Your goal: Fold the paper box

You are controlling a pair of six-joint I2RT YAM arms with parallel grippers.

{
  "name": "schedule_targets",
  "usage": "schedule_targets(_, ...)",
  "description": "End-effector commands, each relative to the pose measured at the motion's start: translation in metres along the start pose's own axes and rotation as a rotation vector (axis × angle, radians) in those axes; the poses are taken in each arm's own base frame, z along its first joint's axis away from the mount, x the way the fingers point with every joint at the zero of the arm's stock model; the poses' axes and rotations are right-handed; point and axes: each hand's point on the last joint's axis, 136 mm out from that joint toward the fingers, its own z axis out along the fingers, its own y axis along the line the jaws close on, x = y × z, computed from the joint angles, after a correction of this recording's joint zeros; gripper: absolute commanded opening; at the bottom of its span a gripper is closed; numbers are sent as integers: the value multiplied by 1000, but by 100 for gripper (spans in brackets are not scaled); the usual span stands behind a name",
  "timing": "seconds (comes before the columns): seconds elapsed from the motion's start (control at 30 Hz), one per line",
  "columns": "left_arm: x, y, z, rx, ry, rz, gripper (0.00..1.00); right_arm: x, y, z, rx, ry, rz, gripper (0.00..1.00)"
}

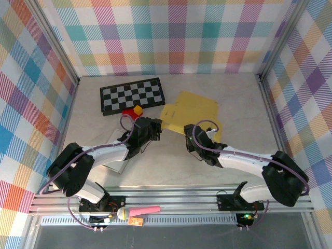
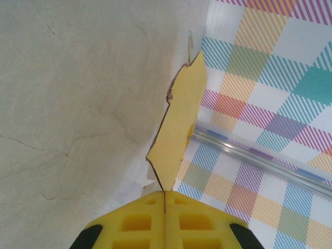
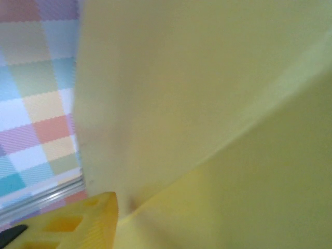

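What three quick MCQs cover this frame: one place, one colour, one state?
1. In the top view, where does the checkerboard lie relative to the paper box?
A) left of it
B) right of it
C) on top of it

2. What colour is the paper box?
A) blue
B) yellow
C) white

3. The left gripper is:
A) wide open
B) shut on nothing
C) shut on the paper box's edge

Answers:
1 A, the board sits left of the sheet.
2 B, it is yellow in every view.
3 C, the left wrist view shows it clamped on the yellow edge.
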Motion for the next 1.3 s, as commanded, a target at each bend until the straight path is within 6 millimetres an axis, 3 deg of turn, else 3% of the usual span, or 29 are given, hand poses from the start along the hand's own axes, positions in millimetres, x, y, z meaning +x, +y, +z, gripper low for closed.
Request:
schedule_targets(0.0,9,-5,-2,10,12,-34,0,-6,21,-9,-68,-16,28,47)
schedule_targets(0.17,19,-4,1,14,29,-50,0,-12,28,-12,-72,-24,35,35)
schedule_targets(0.37,22,-4,-5,9,27,-52,0,-25,36,-15,-57,-35,26,9)
schedule_targets(0.47,27,-10,-10,12,45,-40,29,-28,50,-21,-45,-32,-12,0)
schedule_targets(0.57,34,-19,-21,-16,79,35,47,-35,67,-27,-30,-22,-50,0)
schedule_targets(0.73,37,-46,-53,-49,109,255,61,-53,103,-43,-9,0,-126,0)
schedule_targets(0.9,21,-65,-93,-129,68,499,66,-64,134,-71,85,56,-197,0)
schedule_targets(1.0,10,-67,-107,-182,60,595,64,-62,142,-94,186,123,-199,0)
schedule_targets(1.17,3,-81,-121,-219,75,759,63,-60,155,-134,287,148,-205,0)
schedule_targets(1.27,3,-83,-121,-234,118,801,62,-55,159,-137,331,186,-161,0)
